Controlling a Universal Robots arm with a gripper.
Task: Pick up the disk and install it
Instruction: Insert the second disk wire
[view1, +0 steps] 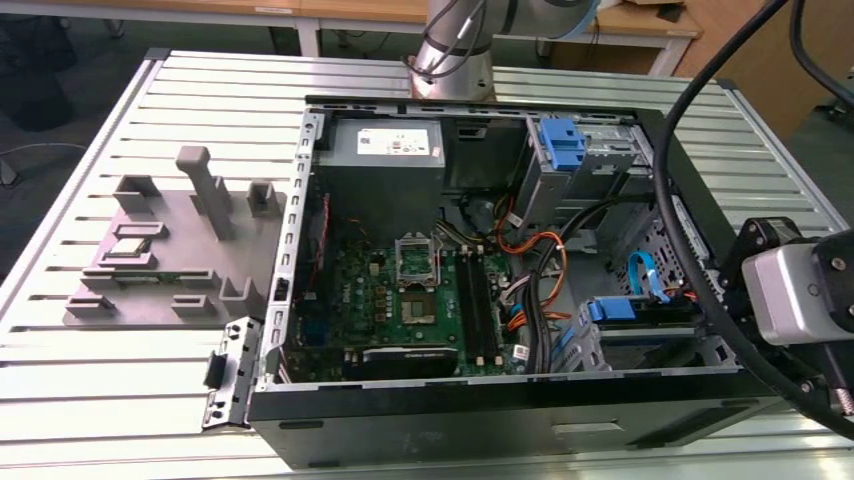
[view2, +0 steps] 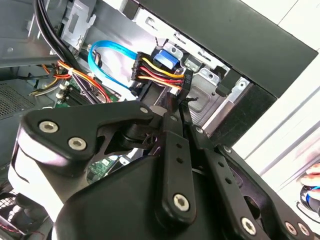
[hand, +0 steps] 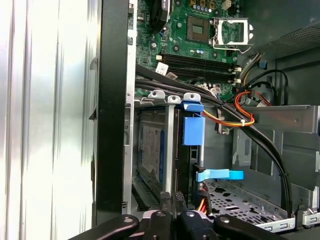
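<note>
One open computer case (view1: 467, 420) lies on the slatted metal desk (view1: 120, 390), its green motherboard (view1: 400, 300) exposed. The disk (hand: 152, 150) sits inside the drive cage (hand: 172, 145) at the case's corner, its labelled face visible in the first wrist view; in the exterior view it shows as a blue strip (view1: 627, 310). One upright blue bracket (view1: 566, 145) stands at the far bay. The tool (hand: 172, 212) hovers just outside the cage, apparently closed with its fingers together and holding nothing. One grey fixture (view1: 174, 240) rests beside the case.
</note>
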